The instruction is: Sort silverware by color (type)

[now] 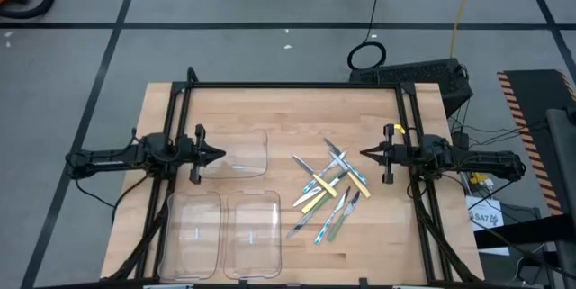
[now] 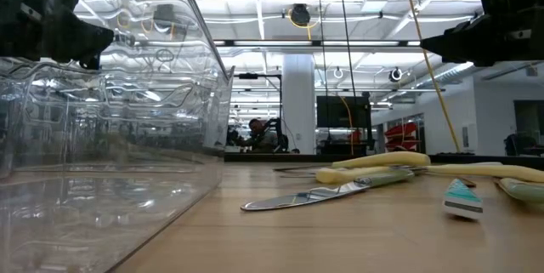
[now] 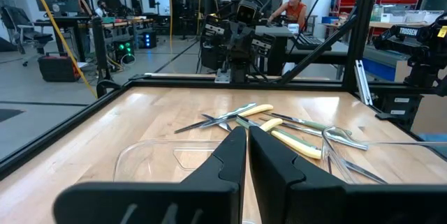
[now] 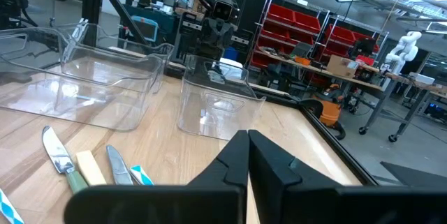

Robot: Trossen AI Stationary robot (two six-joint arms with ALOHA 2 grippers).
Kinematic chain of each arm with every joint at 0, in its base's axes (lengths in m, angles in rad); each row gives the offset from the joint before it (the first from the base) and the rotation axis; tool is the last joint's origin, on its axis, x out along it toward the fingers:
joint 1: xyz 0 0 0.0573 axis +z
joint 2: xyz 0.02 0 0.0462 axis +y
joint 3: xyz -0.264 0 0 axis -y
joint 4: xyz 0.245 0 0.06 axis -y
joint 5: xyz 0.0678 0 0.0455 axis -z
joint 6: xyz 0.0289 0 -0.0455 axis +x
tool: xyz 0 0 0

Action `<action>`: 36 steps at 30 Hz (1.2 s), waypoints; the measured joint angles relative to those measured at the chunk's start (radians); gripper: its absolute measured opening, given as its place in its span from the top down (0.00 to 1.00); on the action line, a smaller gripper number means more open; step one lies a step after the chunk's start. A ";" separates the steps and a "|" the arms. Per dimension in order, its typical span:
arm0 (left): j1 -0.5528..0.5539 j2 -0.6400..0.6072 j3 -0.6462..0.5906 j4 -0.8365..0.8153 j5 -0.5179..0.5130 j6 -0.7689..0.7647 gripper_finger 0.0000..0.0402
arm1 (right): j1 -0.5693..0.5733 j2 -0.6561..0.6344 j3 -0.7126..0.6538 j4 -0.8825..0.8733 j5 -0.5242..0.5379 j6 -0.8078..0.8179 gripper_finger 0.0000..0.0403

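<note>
The silverware (image 1: 328,190) lies in a loose crossed pile on the wooden table, right of the middle: several slim utensils with metal ends and yellow, pale green or light blue handles. The left wrist view shows the pile (image 3: 279,123) ahead. The low view shows a knife (image 2: 314,195) flat on the wood. My left gripper (image 1: 220,155) hovers shut at the table's left, pointing level toward the pile. My right gripper (image 1: 363,154) hovers shut at the right, just beyond the pile's far right end. Neither touches anything.
Three clear plastic trays stand on the left half: one (image 1: 241,154) just in front of my left gripper, two (image 1: 191,235) (image 1: 254,233) side by side at the near edge. A black frame (image 1: 297,85) borders the table. People sit in the room beyond.
</note>
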 joint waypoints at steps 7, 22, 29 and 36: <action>0.000 0.000 0.000 0.000 0.000 0.000 0.94 | 0.000 0.000 0.000 0.000 0.000 0.000 0.99; 0.000 0.000 0.000 0.000 0.000 0.000 0.94 | 0.000 0.000 0.000 0.000 0.000 0.000 0.99; 0.000 0.000 0.000 0.000 0.000 0.000 0.94 | 0.000 0.000 0.000 0.000 0.000 0.000 0.99; 0.000 0.000 0.000 0.000 0.000 0.000 0.94 | 0.000 0.000 0.000 0.000 0.000 0.015 0.99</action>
